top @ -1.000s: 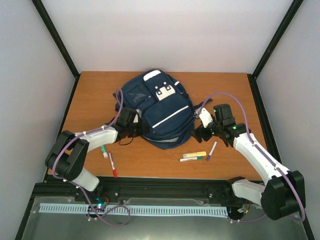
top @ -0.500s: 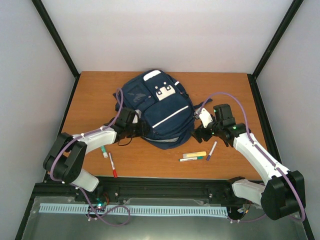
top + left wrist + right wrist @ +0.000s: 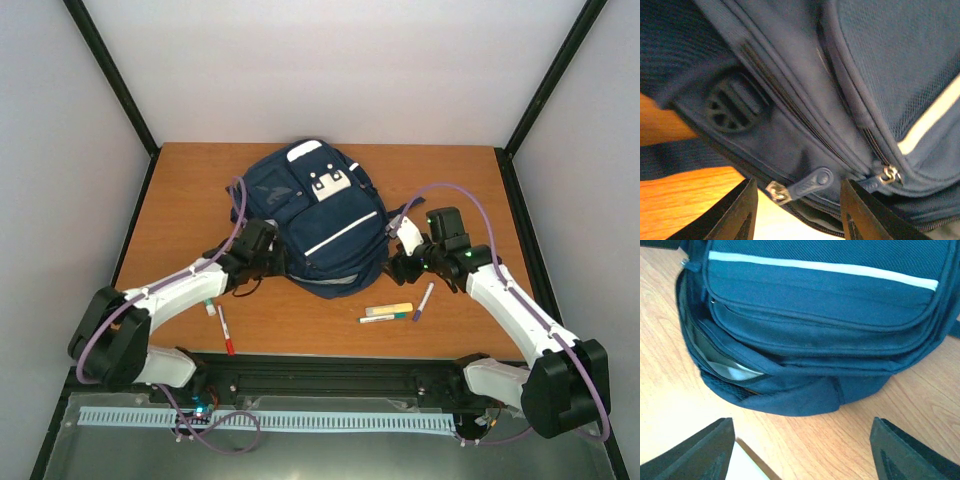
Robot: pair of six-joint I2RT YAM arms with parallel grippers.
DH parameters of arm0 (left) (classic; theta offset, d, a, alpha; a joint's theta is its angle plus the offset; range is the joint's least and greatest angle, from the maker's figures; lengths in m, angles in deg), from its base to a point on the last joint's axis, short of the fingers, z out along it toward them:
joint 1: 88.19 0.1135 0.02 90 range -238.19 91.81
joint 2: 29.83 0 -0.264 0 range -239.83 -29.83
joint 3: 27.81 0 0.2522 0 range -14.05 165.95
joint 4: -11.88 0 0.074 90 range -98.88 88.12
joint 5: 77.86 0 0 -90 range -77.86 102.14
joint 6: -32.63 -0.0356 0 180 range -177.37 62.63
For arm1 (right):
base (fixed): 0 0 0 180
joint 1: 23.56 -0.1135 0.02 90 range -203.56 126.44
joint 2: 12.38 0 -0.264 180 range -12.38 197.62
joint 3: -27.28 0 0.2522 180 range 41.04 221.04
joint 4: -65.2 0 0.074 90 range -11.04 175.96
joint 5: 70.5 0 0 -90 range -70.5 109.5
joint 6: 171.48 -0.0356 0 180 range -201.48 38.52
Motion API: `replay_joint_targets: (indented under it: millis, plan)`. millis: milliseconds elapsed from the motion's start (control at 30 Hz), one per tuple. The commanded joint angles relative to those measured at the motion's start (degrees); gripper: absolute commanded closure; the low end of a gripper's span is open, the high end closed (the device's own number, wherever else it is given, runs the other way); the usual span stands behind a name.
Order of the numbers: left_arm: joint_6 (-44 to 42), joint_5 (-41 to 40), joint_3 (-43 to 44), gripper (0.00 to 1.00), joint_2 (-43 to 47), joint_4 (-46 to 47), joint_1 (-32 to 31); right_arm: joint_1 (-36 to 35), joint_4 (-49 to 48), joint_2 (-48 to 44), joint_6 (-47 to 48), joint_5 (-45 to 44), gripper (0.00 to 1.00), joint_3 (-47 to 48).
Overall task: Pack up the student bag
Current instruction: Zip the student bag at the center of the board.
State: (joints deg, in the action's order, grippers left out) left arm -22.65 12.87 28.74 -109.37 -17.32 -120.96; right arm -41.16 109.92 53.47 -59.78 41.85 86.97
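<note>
The student bag (image 3: pixel 315 220), navy with white stripes, lies in the middle of the table. My left gripper (image 3: pixel 274 262) is at its near-left edge. In the left wrist view this gripper (image 3: pixel 797 212) is open, and a blue zipper pull (image 3: pixel 807 184) with its metal slider lies between the fingers (image 3: pixel 737 212) without touching them. My right gripper (image 3: pixel 396 266) is at the bag's near-right edge. In its own view it (image 3: pixel 800 452) stands open over bare wood, just short of the bag (image 3: pixel 825 315). The bag's zipper gapes at the left, with something pale inside (image 3: pixel 727 369).
Pens lie on the wood near the front edge: a red marker (image 3: pixel 226 330) and a green-capped one (image 3: pixel 209 303) on the left, a yellow highlighter (image 3: pixel 389 309), a green pen (image 3: pixel 383 318) and a purple pen (image 3: pixel 423 300) on the right. Black frame posts bound the table.
My left arm's elbow has swung down toward the near edge while its gripper stayed at the bag's edge and opened. The right arm has barely moved.
</note>
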Motion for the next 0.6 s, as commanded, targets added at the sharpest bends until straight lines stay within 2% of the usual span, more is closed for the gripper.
replay_joint_targets:
  millis: [0,133,267,333,400,567]
  plan:
    - [6.8,-11.6,5.7,0.53,3.3,-9.5,0.9,-0.3,0.7,-0.4,0.1,6.7,0.28,3.2]
    - [11.0,-9.9,8.1,0.57,2.9,-14.2,4.9,-4.3,3.7,4.7,1.1,8.4,0.38,8.7]
    - [13.0,-7.3,8.4,0.57,1.9,-13.6,8.1,-7.3,5.5,11.1,0.1,9.6,0.43,15.2]
    - [13.3,-4.4,8.5,0.50,0.2,-12.8,10.0,-9.5,5.6,13.3,-0.1,8.9,0.43,16.7]
    - [13.8,-1.0,8.4,0.42,-2.2,-9.1,12.2,-12.2,5.6,15.0,0.4,7.3,0.44,17.4]
    - [14.4,6.7,7.3,0.43,-8.9,-0.1,15.7,-19.0,6.5,18.8,2.8,2.4,0.49,18.6]
